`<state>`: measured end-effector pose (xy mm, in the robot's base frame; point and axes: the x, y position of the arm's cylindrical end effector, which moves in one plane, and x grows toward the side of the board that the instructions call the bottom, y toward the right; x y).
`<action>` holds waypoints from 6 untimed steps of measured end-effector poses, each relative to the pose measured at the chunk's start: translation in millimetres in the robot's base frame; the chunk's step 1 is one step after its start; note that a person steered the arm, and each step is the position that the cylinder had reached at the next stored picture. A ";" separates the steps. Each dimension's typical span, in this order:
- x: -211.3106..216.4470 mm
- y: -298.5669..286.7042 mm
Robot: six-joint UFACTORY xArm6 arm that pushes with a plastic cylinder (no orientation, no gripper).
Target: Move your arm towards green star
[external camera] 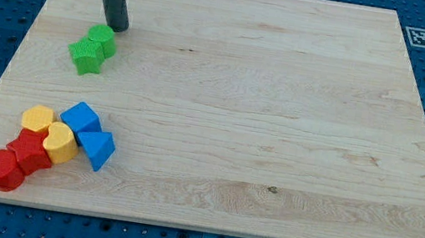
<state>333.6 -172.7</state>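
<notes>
The step in hand is judged to be the closing approach to the green star [85, 55], and it looks nearly done. The tool here is a plain rod with nothing to spread or press together, so no pinching state applies; it carries nothing. My tip [116, 28] is seen near the view's upper left, just above a second green block [103, 40], which lies between the tip and the star and touches the star. The star sits below and left of that block, close to the tabletop [282, 104] left edge.

To do this well, a short, slow slide toward the view's lower left is advised. A straight line would probably shove the second green block into the star, so passing on that block's left side is judged cleaner.

Counted from left to right: two red blocks [2, 169] [31, 151] are seen at the view's lower left, then two yellow blocks [38, 118] [58, 143], two green blocks higher up, and two blue blocks [81, 117] [96, 149] on the right of the lower cluster. Eight blocks are counted in all. A printed marker [418, 37] is seen at the tabletop's upper right corner.
</notes>
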 end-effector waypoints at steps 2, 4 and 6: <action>-20.3 -7.9; 2.6 -107.3; 72.3 -87.8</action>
